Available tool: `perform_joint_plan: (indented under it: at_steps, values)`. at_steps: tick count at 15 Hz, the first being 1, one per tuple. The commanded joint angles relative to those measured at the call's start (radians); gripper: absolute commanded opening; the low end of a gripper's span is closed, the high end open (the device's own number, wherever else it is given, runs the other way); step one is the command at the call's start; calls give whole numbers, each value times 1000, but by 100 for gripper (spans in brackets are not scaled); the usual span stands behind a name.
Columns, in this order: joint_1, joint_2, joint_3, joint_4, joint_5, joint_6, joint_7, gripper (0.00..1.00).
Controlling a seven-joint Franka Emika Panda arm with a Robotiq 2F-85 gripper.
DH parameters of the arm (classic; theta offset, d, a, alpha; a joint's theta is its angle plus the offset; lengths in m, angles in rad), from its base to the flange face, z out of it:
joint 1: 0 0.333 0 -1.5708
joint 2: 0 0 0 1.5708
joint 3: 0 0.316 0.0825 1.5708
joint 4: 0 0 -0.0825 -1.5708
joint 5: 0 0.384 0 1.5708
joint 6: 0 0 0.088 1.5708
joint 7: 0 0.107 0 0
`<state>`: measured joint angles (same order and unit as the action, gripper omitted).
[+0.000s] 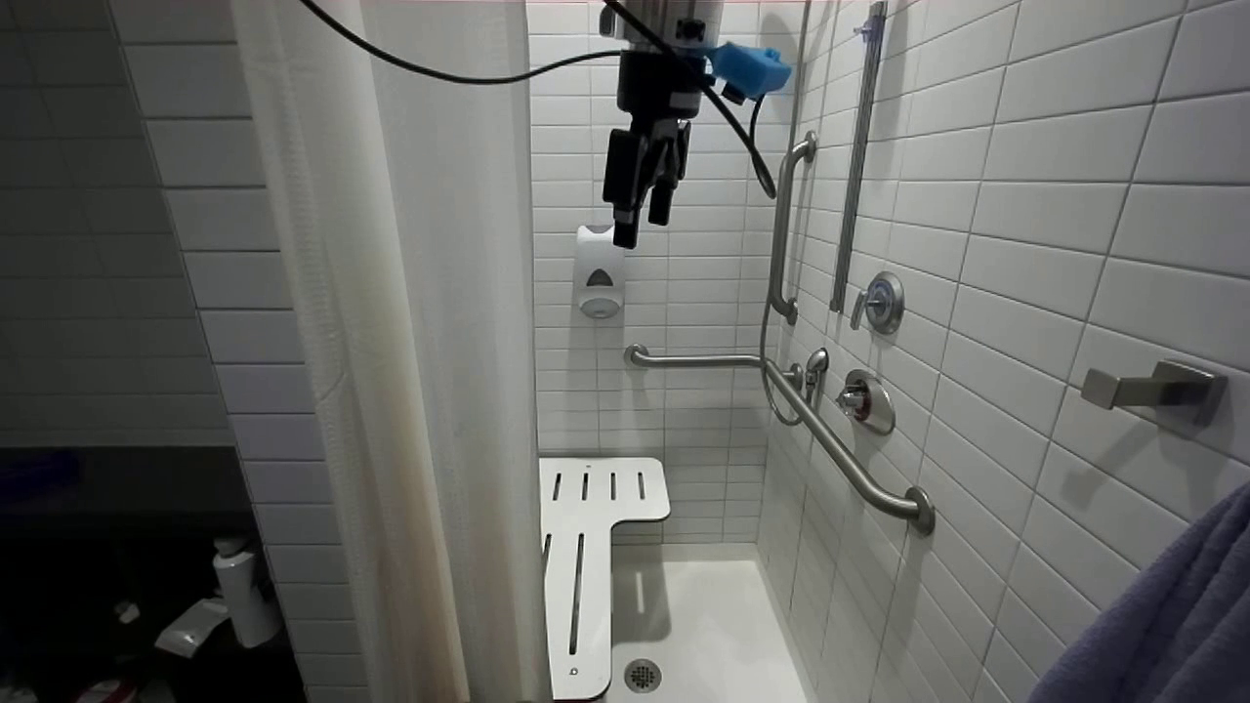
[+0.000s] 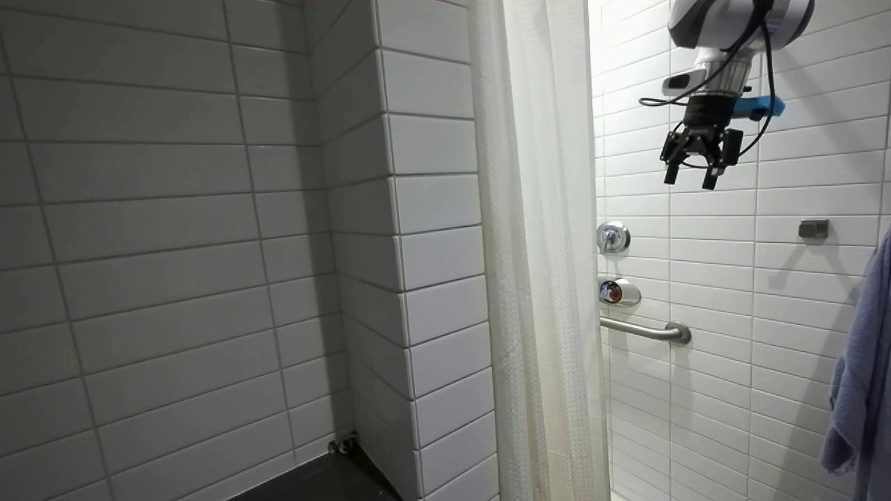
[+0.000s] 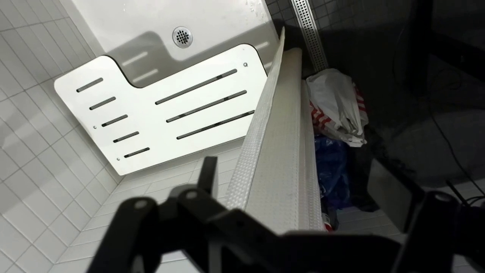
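Observation:
My black gripper (image 1: 643, 229) hangs pointing down below the arm in both exterior views (image 2: 690, 179). Its fingers are apart and hold nothing; tiled wall shows between them. In the wrist view the fingers (image 3: 301, 185) stand wide apart, with the white shower curtain (image 3: 274, 159) seen between and beyond them. The curtain also hangs to the left of the gripper in both exterior views (image 1: 459, 351) (image 2: 539, 250). I see no contact between gripper and curtain. A white slotted shower seat (image 3: 155, 110) lies well below the gripper; it also shows in an exterior view (image 1: 596, 508).
A soap dispenser (image 1: 599, 278), grab bars (image 1: 850, 459), shower valves (image 1: 884, 303) and a metal hook (image 1: 1152, 386) are on the tiled walls. A purple towel (image 1: 1162, 605) hangs at right. A drain (image 3: 182, 37) is in the shower floor. Plastic bags (image 3: 335, 102) lie beyond the curtain.

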<state>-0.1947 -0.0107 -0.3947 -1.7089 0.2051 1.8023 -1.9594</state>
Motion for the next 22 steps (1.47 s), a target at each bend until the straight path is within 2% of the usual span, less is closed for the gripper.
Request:
perform_joint_plan:
  at_steps: [1, 10, 13, 19, 22]
  values:
    - [-43, 9, 40, 16, 1, -6, 1, 100]
    - [-47, 18, 53, 34, 6, -6, 3, 100]
    - [-27, 66, 97, 136, -4, -48, -17, 100]
    - [-28, 217, 186, 471, -75, -226, -96, 100]
    - [-39, 272, 218, 587, -74, -276, -159, 100]
